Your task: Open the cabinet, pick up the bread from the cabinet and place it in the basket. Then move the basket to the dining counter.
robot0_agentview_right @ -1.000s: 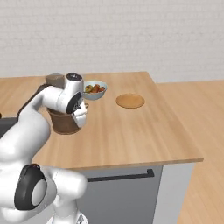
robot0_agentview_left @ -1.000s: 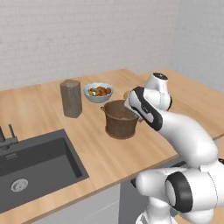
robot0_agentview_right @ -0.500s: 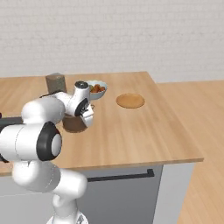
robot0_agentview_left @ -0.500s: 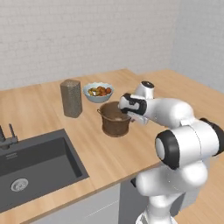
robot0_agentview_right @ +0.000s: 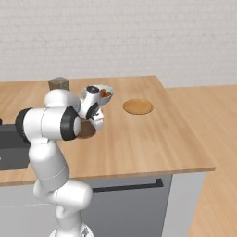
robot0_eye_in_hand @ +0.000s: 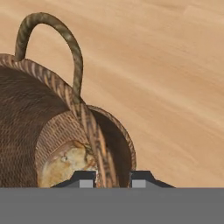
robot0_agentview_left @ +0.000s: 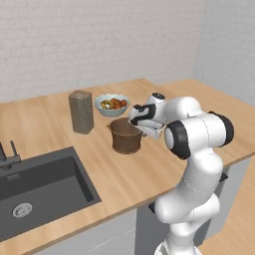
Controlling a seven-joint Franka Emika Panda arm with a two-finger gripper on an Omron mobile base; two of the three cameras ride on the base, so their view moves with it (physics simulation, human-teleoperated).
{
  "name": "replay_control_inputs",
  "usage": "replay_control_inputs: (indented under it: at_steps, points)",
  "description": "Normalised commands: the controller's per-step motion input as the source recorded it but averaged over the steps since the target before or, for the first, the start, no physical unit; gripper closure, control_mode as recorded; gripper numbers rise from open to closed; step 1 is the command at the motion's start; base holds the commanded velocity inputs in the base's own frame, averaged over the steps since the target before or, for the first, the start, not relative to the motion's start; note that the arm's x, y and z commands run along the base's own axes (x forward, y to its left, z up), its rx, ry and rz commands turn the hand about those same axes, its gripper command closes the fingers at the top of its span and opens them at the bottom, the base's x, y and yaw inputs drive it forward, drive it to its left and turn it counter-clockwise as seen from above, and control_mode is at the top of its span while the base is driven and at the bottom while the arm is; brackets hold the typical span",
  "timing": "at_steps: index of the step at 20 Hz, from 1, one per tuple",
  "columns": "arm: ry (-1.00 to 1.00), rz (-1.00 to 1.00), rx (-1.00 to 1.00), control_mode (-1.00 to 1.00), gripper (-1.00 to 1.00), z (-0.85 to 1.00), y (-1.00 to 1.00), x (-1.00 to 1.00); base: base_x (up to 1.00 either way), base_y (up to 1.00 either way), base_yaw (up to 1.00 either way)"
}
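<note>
The gripper (robot0_eye_in_hand: 113,177) pinches the basket (robot0_agentview_left: 125,135) rim on the worktop (robot0_agentview_left: 149,169), bread (robot0_eye_in_hand: 65,165) apparently inside; releasing carelessly could tip the basket and spill the bread.

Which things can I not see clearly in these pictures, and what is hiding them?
- Bread: hand view, partly hidden behind the basket wall and rim.
- Gripper: hand view, cut off by the bottom edge; the tips straddle the rim.
- Basket in the right base view: mostly behind the arm.
- Fruit bowl: left base view, contents too small to name.
- Sink: cut off by the left edge.
</note>
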Motion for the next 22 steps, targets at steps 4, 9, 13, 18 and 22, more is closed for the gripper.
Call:
replay_control_inputs:
  at_steps: [4, 9, 13, 18, 22]
  points:
    - [0.01, 0.09, 0.00, -1.00, 1.00, -0.56, 0.00, 0.39, 0.00, 0.00, 0.00]
    - [0.00, 0.10, -0.01, -1.00, -1.00, -0.53, -0.05, -0.01, 0.00, 0.00, 0.00]
    - [0.03, 0.07, 0.00, -1.00, -1.00, 0.16, 0.00, -0.11, 0.00, 0.00, 0.00]
    - [0.02, 0.12, 0.00, -1.00, -1.00, 0.69, 0.00, -0.24, 0.00, 0.00, 0.00]
    - [0.01, 0.20, -0.01, -1.00, -1.00, 0.88, 0.00, -0.74, 0.00, 0.00, 0.00]
